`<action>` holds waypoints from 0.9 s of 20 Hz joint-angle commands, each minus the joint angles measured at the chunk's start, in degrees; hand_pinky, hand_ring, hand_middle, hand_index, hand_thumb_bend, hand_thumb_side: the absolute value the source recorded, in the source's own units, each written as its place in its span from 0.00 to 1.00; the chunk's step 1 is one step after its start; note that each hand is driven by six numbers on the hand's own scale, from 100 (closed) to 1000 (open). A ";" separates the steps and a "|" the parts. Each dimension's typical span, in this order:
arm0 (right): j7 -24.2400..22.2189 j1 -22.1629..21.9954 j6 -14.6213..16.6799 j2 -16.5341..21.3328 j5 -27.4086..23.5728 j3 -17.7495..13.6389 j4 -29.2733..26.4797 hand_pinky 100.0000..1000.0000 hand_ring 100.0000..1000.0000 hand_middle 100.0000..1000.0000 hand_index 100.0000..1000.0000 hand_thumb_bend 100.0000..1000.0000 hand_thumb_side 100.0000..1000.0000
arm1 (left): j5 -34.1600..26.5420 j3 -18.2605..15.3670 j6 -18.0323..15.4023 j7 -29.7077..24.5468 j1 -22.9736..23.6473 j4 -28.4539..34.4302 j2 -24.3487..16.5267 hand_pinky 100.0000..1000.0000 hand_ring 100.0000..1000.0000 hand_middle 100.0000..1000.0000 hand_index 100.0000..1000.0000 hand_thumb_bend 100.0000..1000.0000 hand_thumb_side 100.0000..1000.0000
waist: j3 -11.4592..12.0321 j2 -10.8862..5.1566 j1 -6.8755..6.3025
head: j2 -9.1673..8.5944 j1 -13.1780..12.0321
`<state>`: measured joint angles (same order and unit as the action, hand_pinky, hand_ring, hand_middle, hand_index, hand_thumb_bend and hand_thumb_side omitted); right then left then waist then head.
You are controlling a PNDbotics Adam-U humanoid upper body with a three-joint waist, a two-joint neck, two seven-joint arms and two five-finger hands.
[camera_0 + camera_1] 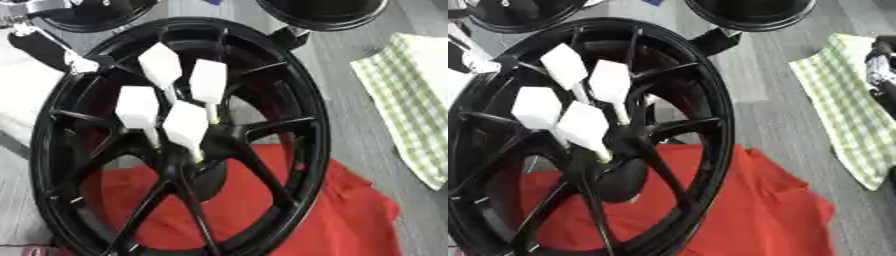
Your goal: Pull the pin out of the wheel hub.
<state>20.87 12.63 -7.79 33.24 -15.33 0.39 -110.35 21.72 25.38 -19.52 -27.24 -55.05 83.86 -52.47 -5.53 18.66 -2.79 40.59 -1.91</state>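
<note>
A black spoked wheel (317,125) lies tilted across a red cloth (350,215). Several pins with thick white heads stand in its hub (199,150) on pale yellow stems, among them the lowest pin (185,125) and the top pin (160,65). At the upper left a black and silver part of my left arm reaches the wheel's rim, where my left hand (81,64) shows as a pale blur. My right hand (881,65) shows only as a dark, silver-edged shape at the right edge, far from the pins. Neither hand touches a pin.
A green checked cloth (411,100) lies on the grey table to the right of the wheel. Two more black round rims (96,15) (324,12) sit at the far edge, close to the wheel's top.
</note>
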 commanded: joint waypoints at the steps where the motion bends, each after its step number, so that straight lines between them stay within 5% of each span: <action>1: -0.35 0.78 0.15 1.12 -0.52 -0.09 -0.34 0.84 0.75 0.69 0.70 0.00 0.29 | -1.37 -0.43 0.93 -3.33 -2.26 -0.62 0.17 0.84 0.84 0.80 0.87 0.23 0.19 | -0.18 -1.33 -0.06 | -1.43 -0.41; 8: -0.69 1.08 0.25 0.81 -0.66 0.05 -0.10 0.84 0.75 0.69 0.70 0.00 0.30 | -2.73 -0.99 2.30 -10.87 -4.74 -2.15 2.56 0.84 0.84 0.82 0.87 0.23 0.14 | -0.49 -1.10 -0.36 | -3.05 -0.65; 18: -0.77 1.38 0.40 0.65 -0.77 0.06 0.09 0.84 0.75 0.69 0.70 0.00 0.30 | -7.61 -1.98 4.91 -21.56 -5.97 -1.60 3.01 0.84 0.85 0.82 0.85 0.25 0.18 | -0.80 -0.79 -0.91 | -2.19 -0.65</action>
<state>20.19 13.57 -7.58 33.03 -15.79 0.73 -109.95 14.75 24.67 -14.90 -47.42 -59.74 81.61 -48.41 -6.28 18.78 -3.84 38.58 -2.42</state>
